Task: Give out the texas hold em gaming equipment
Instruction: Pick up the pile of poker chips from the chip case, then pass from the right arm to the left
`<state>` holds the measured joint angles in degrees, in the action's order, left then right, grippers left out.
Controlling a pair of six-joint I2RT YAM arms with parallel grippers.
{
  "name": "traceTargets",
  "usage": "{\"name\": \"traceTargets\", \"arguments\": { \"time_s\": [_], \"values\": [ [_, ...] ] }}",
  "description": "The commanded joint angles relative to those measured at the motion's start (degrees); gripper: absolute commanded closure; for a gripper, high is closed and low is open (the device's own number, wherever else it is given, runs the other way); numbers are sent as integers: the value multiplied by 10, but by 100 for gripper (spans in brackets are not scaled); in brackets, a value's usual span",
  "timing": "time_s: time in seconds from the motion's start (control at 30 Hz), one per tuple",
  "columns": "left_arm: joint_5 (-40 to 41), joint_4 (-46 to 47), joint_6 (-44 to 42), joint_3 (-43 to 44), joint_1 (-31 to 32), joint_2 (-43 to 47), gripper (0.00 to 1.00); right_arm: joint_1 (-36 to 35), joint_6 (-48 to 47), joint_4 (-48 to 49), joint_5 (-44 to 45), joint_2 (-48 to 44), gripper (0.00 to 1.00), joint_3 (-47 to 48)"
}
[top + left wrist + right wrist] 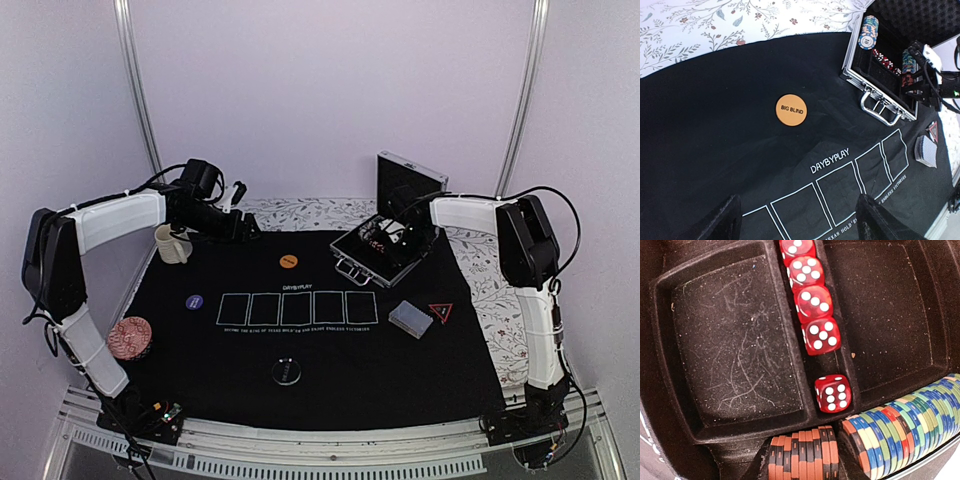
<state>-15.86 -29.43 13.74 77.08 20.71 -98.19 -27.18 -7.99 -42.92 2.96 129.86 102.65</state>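
Note:
My left gripper (241, 223) hangs open and empty over the back left of the black mat; its fingers (715, 220) frame the card boxes. An orange "BIG BLIND" disc (791, 110) lies ahead of it. A purple disc (194, 300) and a black-and-white disc (285, 371) lie on the mat. The grey-blue card deck (410, 318) and red-edged triangle (440, 311) sit at the right. My right gripper (390, 236) is down inside the open case, shut on a stack of orange-and-black poker chips (802, 455). A row of blue and green chips (900, 430) lies beside it.
The silver case (352, 262) stands open at the back right, its lid (410, 180) upright. Red dice (815, 300) fill its middle slot. A chip stack (869, 32) sits at its far corner. A cream mug (172, 244) stands near my left gripper. A pink patterned round object (130, 338) lies at the left.

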Motion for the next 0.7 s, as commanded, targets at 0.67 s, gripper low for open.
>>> {"name": "traceTargets", "arguments": {
  "time_s": [0.67],
  "values": [
    [-16, 8, 4, -5, -4, 6, 20, -39, 46, -113, -19, -141, 97, 92]
  ]
}}
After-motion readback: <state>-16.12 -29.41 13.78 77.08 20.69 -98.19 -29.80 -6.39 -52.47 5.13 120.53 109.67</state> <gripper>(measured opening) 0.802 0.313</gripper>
